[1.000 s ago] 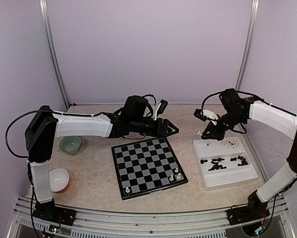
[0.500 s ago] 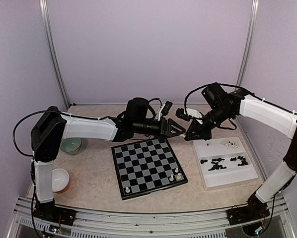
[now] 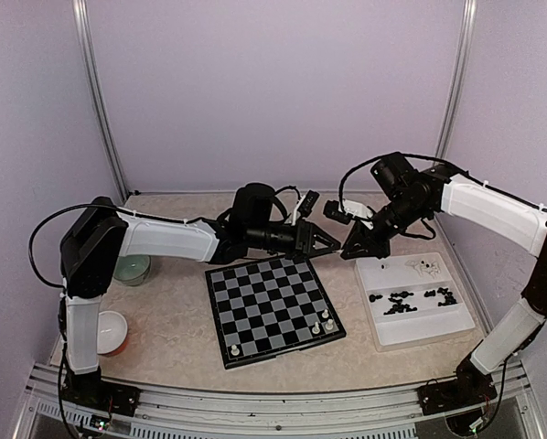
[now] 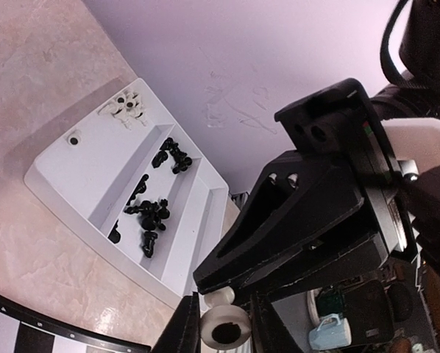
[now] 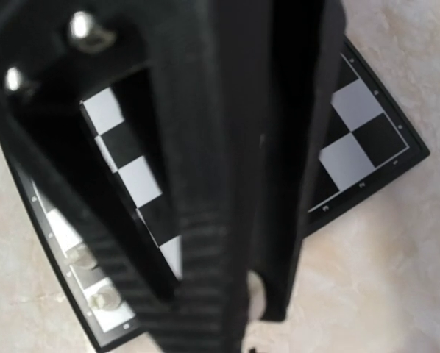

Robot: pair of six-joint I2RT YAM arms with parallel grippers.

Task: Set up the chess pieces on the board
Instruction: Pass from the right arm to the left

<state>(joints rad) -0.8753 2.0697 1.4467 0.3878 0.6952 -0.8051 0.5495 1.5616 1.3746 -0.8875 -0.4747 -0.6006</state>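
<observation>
**Step in hand (my judgement):** handing one cream-white piece (image 4: 224, 332) from the right fingers (image 4: 279, 220) to the left fingers (image 4: 182, 334). Both meet in the air just beyond the far right corner of the board (image 3: 264, 311).

**State**
- The right fingers are pinched together, and their tips appear to hold the piece by its top.
- The left fingers stand narrow, one on each side of the round base and apparently touching it.

**Recommended procedure**
1. Check that both left fingers bear on the base before the right fingers let go. One-sided contact would probably flip so small a piece.
2. Part the right fingers only slightly, then draw them straight back toward the white tray (image 3: 411, 331) below and behind them.
3. Keep the left fingers motionless until the two sets of tips are apart.
4. Carry the piece to the near rank, nearer the viewer than the left fingers, where the placed pieces (image 3: 321, 322) stand.

**Risk:** if the piece slips, it would likely land on the bench (image 3: 173, 311) directly beneath the fingers, between board and tray.
</observation>
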